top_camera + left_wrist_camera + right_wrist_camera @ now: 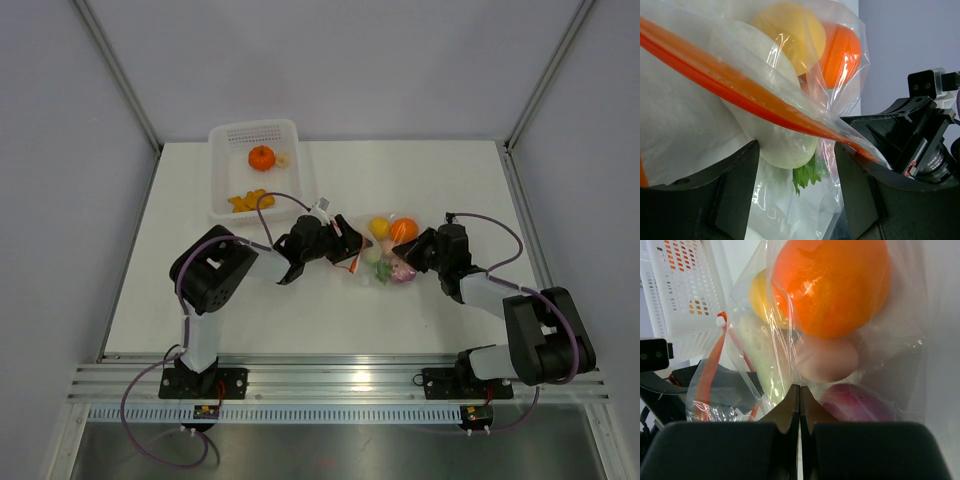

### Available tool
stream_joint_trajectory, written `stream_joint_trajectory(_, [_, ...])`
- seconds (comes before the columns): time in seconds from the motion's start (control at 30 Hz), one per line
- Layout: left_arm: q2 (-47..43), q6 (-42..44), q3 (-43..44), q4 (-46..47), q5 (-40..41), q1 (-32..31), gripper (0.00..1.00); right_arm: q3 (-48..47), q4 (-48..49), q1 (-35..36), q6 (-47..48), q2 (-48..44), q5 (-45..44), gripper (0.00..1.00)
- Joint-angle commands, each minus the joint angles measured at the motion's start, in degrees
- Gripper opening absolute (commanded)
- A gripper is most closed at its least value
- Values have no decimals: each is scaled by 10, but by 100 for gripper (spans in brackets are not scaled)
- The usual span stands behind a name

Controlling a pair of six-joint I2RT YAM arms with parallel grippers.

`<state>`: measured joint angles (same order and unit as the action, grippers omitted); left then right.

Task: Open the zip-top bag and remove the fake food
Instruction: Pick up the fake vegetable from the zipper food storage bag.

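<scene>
The zip-top bag lies mid-table, clear, with fake food inside: an orange ball, a yellow ball, a white radish, a pink piece and a purple onion. Its red-orange zipper strip runs slantwise across the left wrist view. My left gripper is open, its fingers astride the bag's zipper end, the strip lying over the right finger. My right gripper is shut on the bag's film over the middle of the bag, among the food.
A white perforated basket stands at the back left, holding an orange ball, yellow pieces and a small pale piece. The two grippers face each other closely across the bag.
</scene>
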<state>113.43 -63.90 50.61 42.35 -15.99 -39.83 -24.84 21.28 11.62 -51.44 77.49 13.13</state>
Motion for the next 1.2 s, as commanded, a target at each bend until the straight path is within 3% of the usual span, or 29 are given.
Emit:
stream_joint_trajectory(0.0, [8, 28, 37, -4, 10, -9, 65, -37, -4, 24, 23, 34, 0, 0])
stream_joint_trajectory(0.2, [32, 36, 64, -37, -1, -11, 66, -92, -48, 74, 50, 74, -38, 0])
stream_joint_trajectory(0.57, [46, 57, 85, -90, 16, -20, 66, -133, -77, 98, 67, 118, -87, 0])
stream_joint_trajectory(0.8, [69, 61, 109, -109, 5, -25, 66, -156, -41, 105, 67, 182, 12, 0])
stream_joint_trajectory(0.97, [65, 61, 113, -109, 1, -25, 66, -143, -22, 105, 72, 166, 47, 0])
stream_joint_trajectory(1.1, [56, 71, 115, -128, 6, -24, 65, -125, -30, 105, 73, 127, 24, 0])
stream_joint_trajectory(1.17, [49, 75, 109, -130, 13, -24, 65, -122, -60, 104, 77, 91, -31, 0])
